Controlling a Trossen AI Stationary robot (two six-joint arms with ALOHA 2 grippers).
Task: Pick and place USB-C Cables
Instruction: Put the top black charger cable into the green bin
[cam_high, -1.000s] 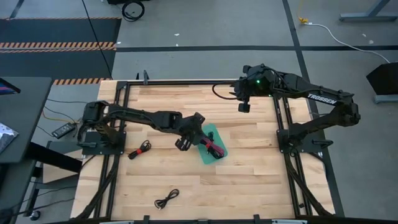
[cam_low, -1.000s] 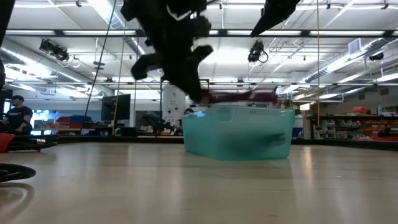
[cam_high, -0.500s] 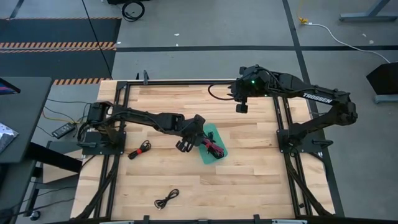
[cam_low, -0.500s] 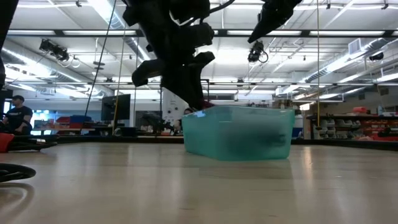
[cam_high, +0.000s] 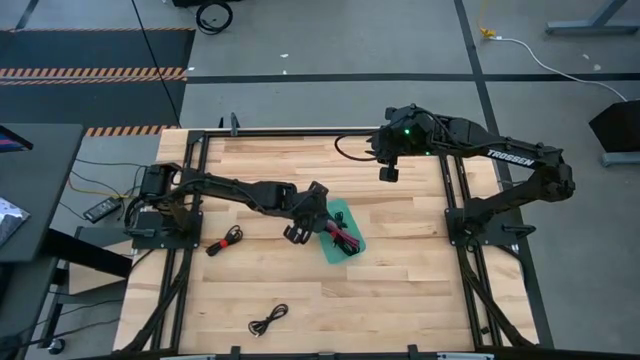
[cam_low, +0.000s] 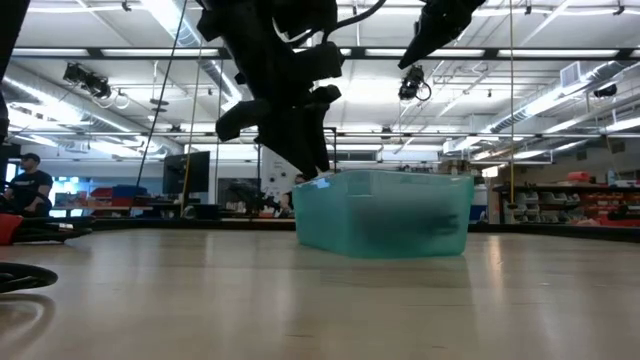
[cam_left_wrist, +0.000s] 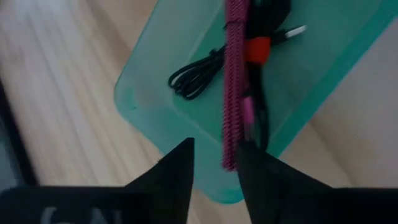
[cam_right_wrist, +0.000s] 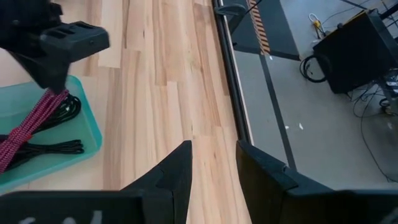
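Braided maroon cable lies with thin black cables in smooth teal tray; left jaws slightly apart, empty.

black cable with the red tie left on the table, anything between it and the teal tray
Nothing lies on the wood between the black cable with the red tie and the teal tray. But the left pincer hangs over the tray's near edge on that side, above the maroon cable.

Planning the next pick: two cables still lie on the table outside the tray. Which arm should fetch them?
Left. Its gripper is at the teal tray, nearer both loose cables. The right gripper hangs at the table's far edge.
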